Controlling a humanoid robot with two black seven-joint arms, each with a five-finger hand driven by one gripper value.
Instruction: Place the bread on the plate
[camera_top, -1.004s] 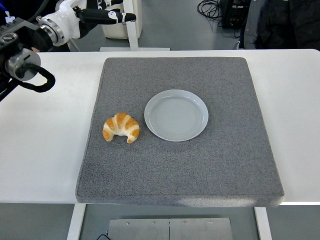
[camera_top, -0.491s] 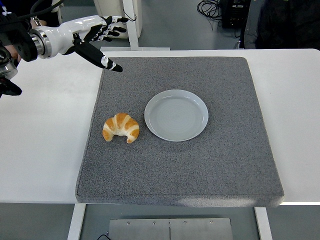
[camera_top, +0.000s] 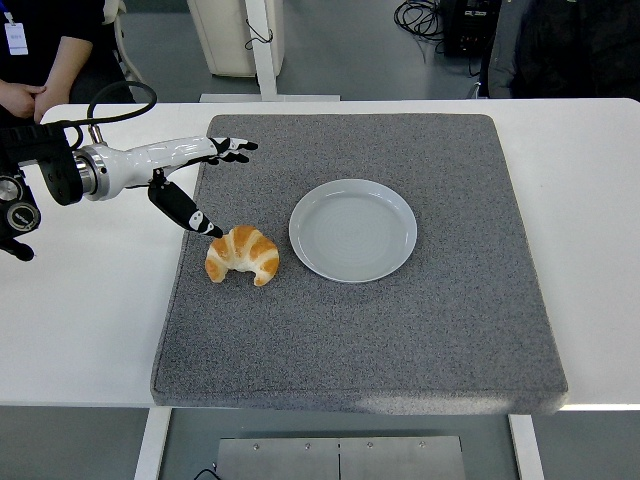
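Left hand hovered open, fingers spread, holding nothing, thumb tip just left of bread; bread lay on mat just left of plate, apart; risk: thumb could nudge bread away w/o grip.

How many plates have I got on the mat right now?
1. The plate sits empty near the middle of the grey mat, just right of the croissant. Nothing in view could hide another.
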